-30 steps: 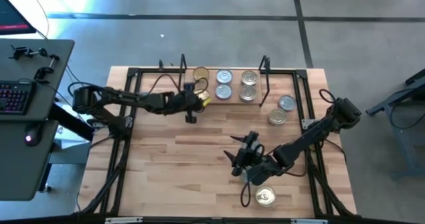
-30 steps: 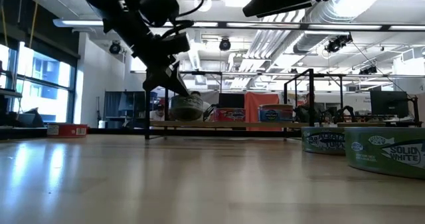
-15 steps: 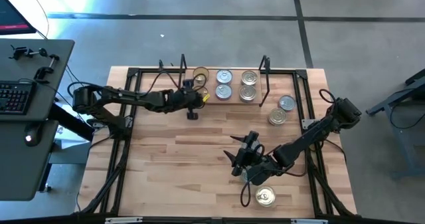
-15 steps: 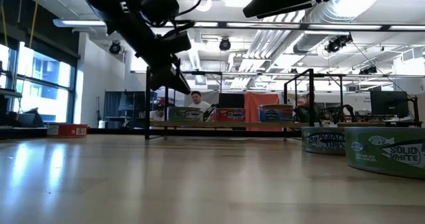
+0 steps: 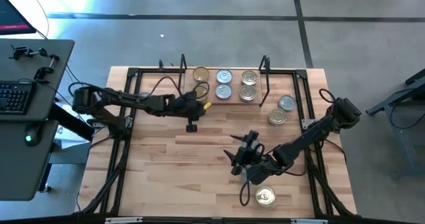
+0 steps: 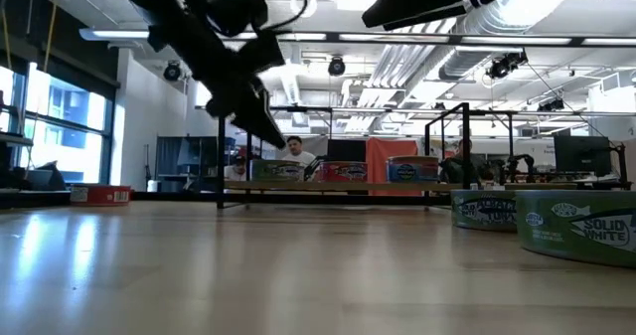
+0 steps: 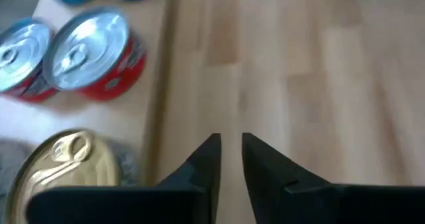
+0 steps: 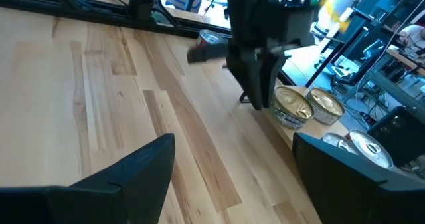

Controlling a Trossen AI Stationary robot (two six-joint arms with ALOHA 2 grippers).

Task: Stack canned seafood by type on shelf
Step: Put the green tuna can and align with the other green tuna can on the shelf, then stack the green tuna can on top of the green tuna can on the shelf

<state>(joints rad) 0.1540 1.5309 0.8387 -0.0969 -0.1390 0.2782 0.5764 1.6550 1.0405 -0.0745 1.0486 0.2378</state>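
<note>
- Seen from above, the wooden worktop (image 5: 179, 171) carries everything, with the shelf (image 5: 226, 84) at its far edge between thin black rods.
- The left arm reaches in from the left; its claw (image 5: 192, 123) hangs just in front of the shelf, fingers (image 7: 207, 159) nearly together with only a narrow gap, holding nothing.
- The right arm is held well above the near right part; its claw (image 5: 238, 159) has the fingers wide apart and empty.
- On the shelf stand two gold-lidded tins (image 5: 200, 74) at the left end and silver-lidded tins (image 5: 224, 76) beside them, some with red labels (image 7: 99, 51).
- Two tins (image 5: 281, 111) rest right of the shelf, and one tin (image 5: 265, 197) near the front edge.
</note>
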